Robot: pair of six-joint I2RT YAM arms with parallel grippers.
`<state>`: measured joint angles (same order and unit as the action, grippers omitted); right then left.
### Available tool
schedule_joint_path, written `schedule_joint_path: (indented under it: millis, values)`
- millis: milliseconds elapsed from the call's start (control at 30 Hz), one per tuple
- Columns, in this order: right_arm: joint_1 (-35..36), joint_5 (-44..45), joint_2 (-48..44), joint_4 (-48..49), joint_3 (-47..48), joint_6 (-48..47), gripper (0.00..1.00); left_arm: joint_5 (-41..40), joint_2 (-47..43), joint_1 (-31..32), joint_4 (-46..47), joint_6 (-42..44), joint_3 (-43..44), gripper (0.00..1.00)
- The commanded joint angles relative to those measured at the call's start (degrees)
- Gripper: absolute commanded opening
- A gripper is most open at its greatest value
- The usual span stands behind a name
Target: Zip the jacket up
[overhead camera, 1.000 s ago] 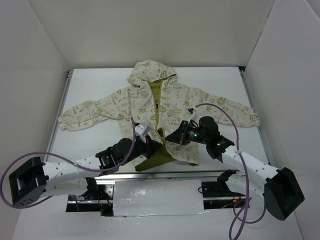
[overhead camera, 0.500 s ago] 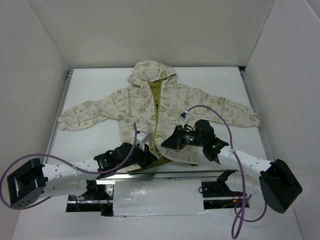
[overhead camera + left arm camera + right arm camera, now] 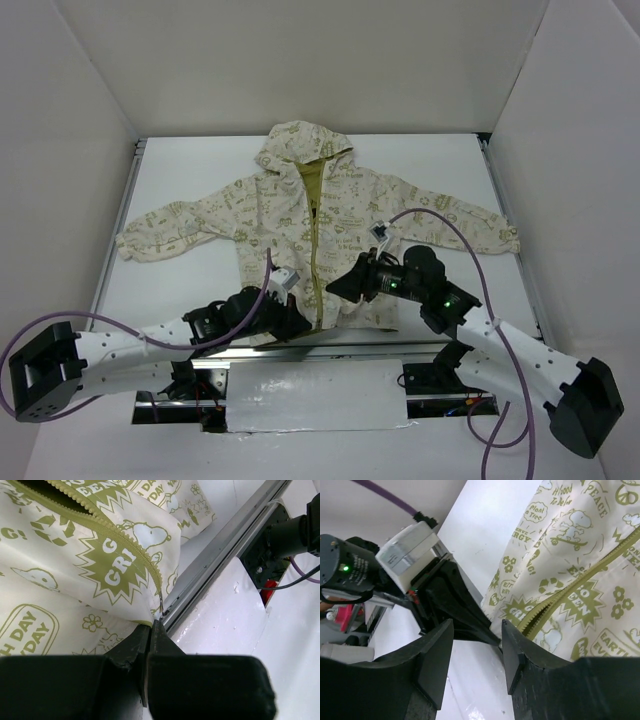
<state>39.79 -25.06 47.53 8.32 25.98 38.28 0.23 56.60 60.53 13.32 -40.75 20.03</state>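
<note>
The jacket lies flat on the white table, hood at the far side and sleeves spread. Its olive zipper strip runs down the middle. My left gripper is at the bottom hem beside the zipper. In the left wrist view its fingers are pressed together on the hem corner, below the zipper teeth, which part higher up. My right gripper hovers just right of the zipper's lower end. It stands open with only table and the left gripper's black fingers between its pads.
A metal rail runs along the table's near edge just below the hem, also in the left wrist view. A silver-taped plate sits between the arm bases. White walls enclose the table on three sides. Purple cables loop off both arms.
My right gripper has opened and let go of the front flap. The flap, earlier folded back showing olive lining, now lies flat. The left gripper has drawn the hem toward the near edge.
</note>
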Motion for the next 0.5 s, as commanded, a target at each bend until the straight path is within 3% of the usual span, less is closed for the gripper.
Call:
schedule_joint_path:
  millis: [0, 167, 300, 367, 467]
  values:
    - [1.9, 4.5, -3.6, -7.5, 2.9, 0.6, 0.51, 2.4, 0.8, 0.1, 1.4, 0.1, 2.7, 0.0]
    - [8.7, 7.4, -6.3, -5.3, -2.6, 10.0, 0.56, 2.8, 2.8, -0.1, 2.3, 0.1, 3.2, 0.0]
    - [13.5, 10.0, -8.3, 4.3, -11.4, 19.0, 0.6, 2.9, 4.0, 0.0, 3.1, -0.2, 3.4, 0.0]
    - [16.2, 12.7, -9.4, 8.1, -16.3, 23.0, 0.68, 2.8, 4.3, -0.1, 3.9, -0.6, 3.4, 0.0]
    - [18.5, 14.7, -8.8, 14.3, -20.5, 26.7, 0.69, 3.0, 5.1, -0.1, 5.6, -0.9, 3.3, 0.0]
